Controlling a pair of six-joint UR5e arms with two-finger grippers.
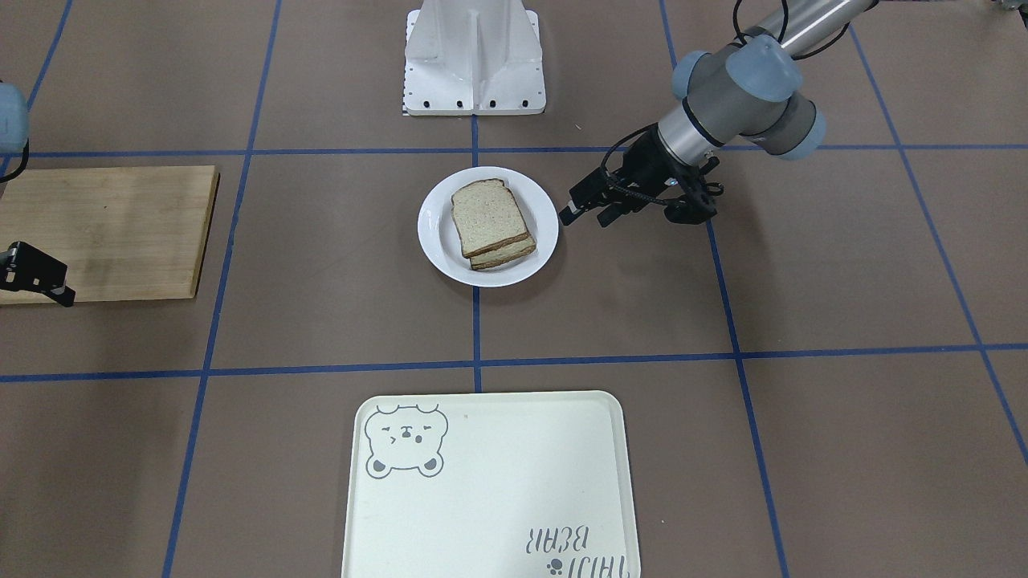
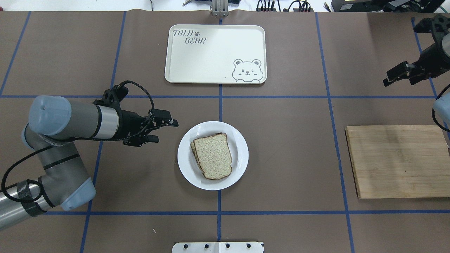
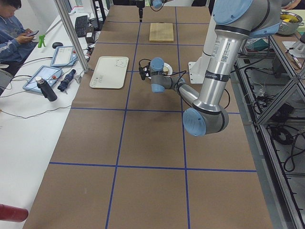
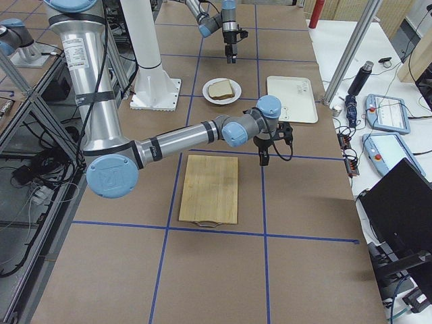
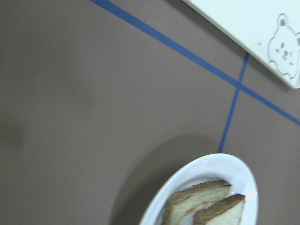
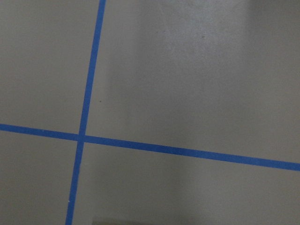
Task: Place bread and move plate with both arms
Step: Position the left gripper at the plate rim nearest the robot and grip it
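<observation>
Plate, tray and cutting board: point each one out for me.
plate (image 2: 186,168): overhead view, bare rim, lower left
tray (image 2: 214,52): overhead view, bare middle
board (image 2: 397,161): overhead view, middle of the wood

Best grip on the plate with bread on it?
Probably pinch the plate by its bare raised rim on the side facing the left tool, coming in low from there. The bread covers the centre, leaving only rim free.

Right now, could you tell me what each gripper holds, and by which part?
Nothing is held: the left gripper is open beside the plate, the right gripper open, far from it.
</observation>
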